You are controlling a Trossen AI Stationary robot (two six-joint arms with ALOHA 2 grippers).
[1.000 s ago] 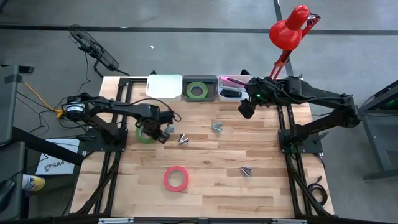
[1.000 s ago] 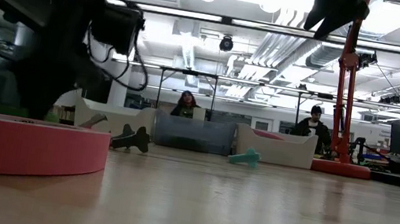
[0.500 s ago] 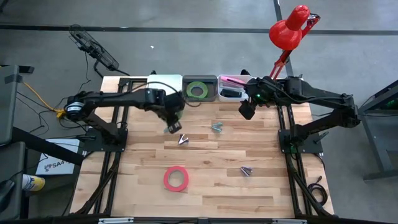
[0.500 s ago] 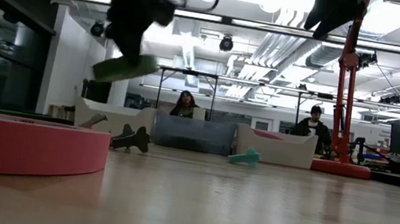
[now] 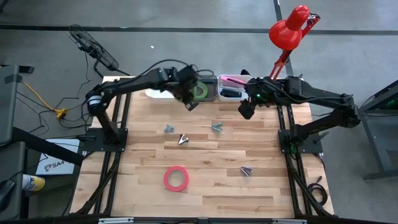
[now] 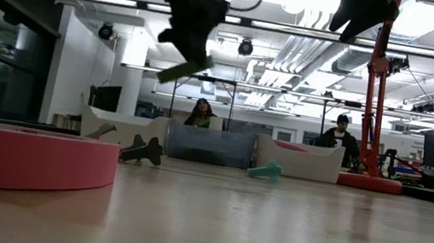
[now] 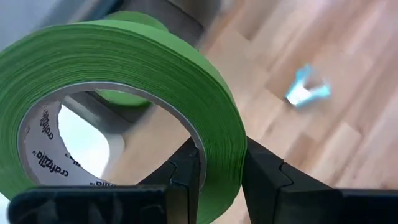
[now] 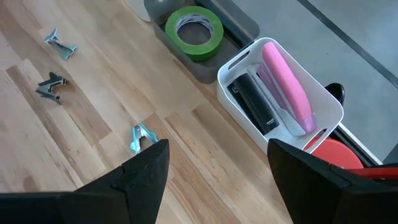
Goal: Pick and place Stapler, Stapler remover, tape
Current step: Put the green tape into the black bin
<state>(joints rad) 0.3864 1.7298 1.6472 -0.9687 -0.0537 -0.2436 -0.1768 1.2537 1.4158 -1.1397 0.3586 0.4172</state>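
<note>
My left gripper (image 5: 189, 99) is shut on a green tape roll (image 7: 124, 81), raised above the table beside the grey bin (image 5: 198, 81); the roll also shows in the low view (image 6: 183, 69). A second green roll (image 8: 194, 31) lies flat in that bin. A pink roll (image 5: 176, 178) lies flat on the table toward the near edge. A pink stapler (image 8: 283, 81) and a black stapler (image 8: 252, 102) lie in the white bin (image 5: 231, 88). My right gripper (image 8: 214, 180) is open and empty, raised beside the white bin. My left gripper pinches the green roll's wall (image 7: 221, 155), one finger (image 7: 186, 180) inside the open centre and the other finger (image 7: 264, 177) outside it. The roll is lifted clear of the table and hangs tilted in the low view.
Staple removers lie loose on the wood: a blue one (image 5: 168, 129), a dark one (image 5: 183, 139), a teal one (image 5: 216, 127) and one toward the near right (image 5: 246, 170). An empty white bin stands left of the grey bin. A red lamp (image 5: 289, 31) stands at the far right.
My left gripper has lifted the green roll off the table at the left and carried it up, toward the far edge and to the right, up to the grey bin. The roll now hangs clear and tilted.
</note>
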